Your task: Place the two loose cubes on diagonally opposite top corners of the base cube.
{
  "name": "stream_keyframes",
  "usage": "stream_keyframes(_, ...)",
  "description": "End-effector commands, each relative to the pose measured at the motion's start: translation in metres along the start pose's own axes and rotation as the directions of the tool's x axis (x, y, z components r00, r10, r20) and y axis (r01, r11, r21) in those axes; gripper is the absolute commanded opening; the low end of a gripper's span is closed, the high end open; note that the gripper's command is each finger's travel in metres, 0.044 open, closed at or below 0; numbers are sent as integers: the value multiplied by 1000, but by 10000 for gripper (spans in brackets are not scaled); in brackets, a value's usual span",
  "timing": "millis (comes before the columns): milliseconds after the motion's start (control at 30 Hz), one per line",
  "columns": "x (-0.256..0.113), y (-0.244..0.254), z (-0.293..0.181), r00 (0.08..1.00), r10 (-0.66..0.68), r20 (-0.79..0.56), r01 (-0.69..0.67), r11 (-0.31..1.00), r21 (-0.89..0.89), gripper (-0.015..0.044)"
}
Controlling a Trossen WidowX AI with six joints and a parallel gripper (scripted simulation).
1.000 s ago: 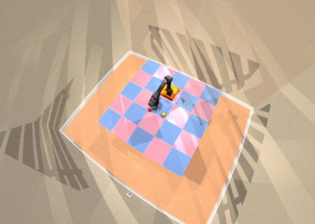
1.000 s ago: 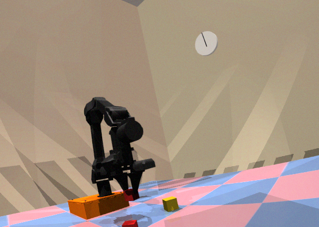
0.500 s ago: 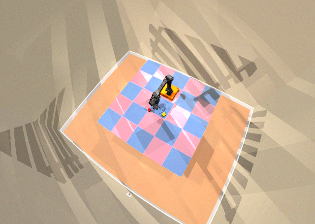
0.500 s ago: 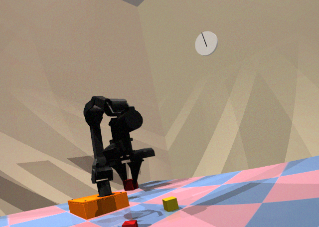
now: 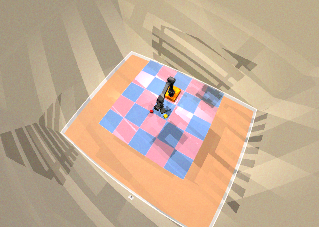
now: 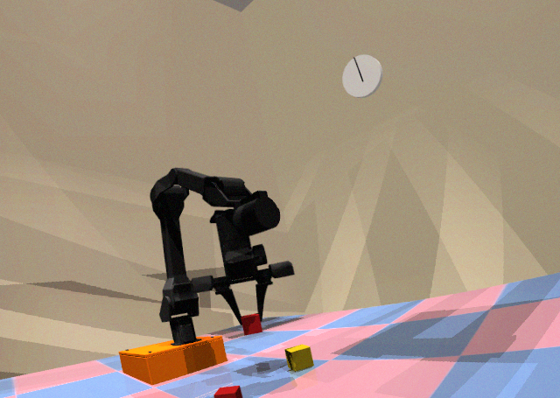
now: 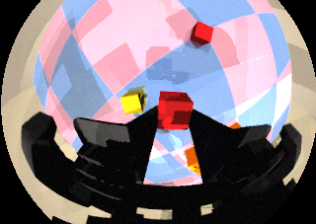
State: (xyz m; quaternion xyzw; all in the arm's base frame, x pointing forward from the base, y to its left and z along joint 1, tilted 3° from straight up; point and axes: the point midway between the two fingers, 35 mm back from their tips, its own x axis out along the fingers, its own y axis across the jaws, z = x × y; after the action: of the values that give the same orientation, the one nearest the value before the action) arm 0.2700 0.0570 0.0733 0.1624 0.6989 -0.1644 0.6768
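My gripper (image 6: 251, 321) (image 7: 173, 110) is shut on a red cube (image 6: 252, 325) (image 7: 175, 116), held at its fingertips above the checkered mat. In the top view the arm mostly hides this cube. The yellow base cube (image 5: 165, 115) (image 6: 299, 358) (image 7: 132, 102) sits on the mat, left of the held cube in the wrist view, with nothing on top of it. The other red cube (image 5: 151, 111) (image 6: 228, 392) (image 7: 201, 33) lies on the mat apart from the yellow cube; the exterior view cuts it off at the bottom edge.
The orange robot base (image 5: 169, 97) (image 6: 168, 366) (image 7: 192, 157) stands behind the cubes. The blue and pink checkered mat (image 5: 146, 139) (image 6: 393, 339) lies under everything, inside a white-rimmed orange floor (image 5: 102, 152). Shadows cross the mat near the cubes.
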Motion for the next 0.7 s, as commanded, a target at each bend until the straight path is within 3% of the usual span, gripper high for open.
stream_keyframes(0,6,11,-6,1000,0,-8,-1,988,-154,105)
stream_keyframes(300,14,34,-21,1000,1,-9,-5,874,-485,105)
stream_keyframes(667,24,60,-42,1000,5,-11,-11,600,-800,105)
